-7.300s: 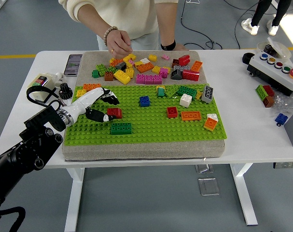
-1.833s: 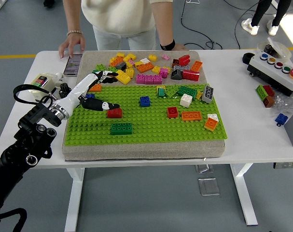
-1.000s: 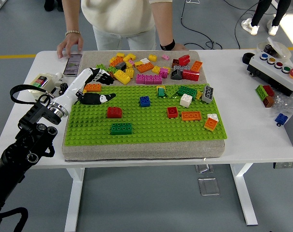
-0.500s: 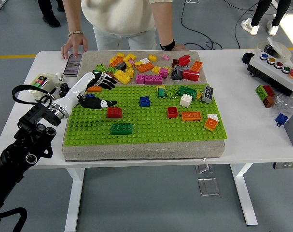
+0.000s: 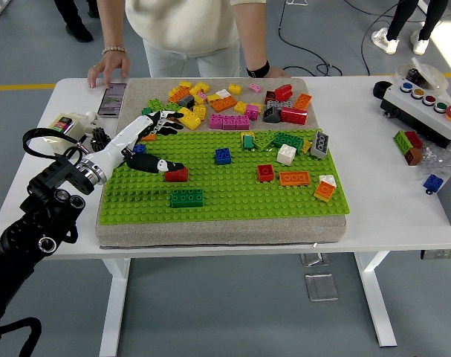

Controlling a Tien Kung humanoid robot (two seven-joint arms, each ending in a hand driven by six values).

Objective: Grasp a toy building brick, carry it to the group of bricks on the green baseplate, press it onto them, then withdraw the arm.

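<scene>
We see only left hand [image 5: 140, 141]; right arm out of picture. Brick pile [image 5: 225, 104] at far mat edge too crowded to count. Fingers spread, relaxed, grasp nothing. Thumb tip touches red brick [image 5: 176, 174] or lies just beside it, we cannot tell which. Red brick sits on green baseplate [image 5: 232, 190], near green brick [image 5: 186, 197]. Person's hand [image 5: 106, 68] rests by phone [image 5: 112, 100].

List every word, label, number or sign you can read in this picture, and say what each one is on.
No text can be read here.
Black smartphone under the person's hand: screen lit, content too small to read.
White box with coloured round buttons: any labels are too small to read.
White plastic bottle with a green patch: print blurred.
Toy bricks on the green studded baseplate: no print visible.
</scene>
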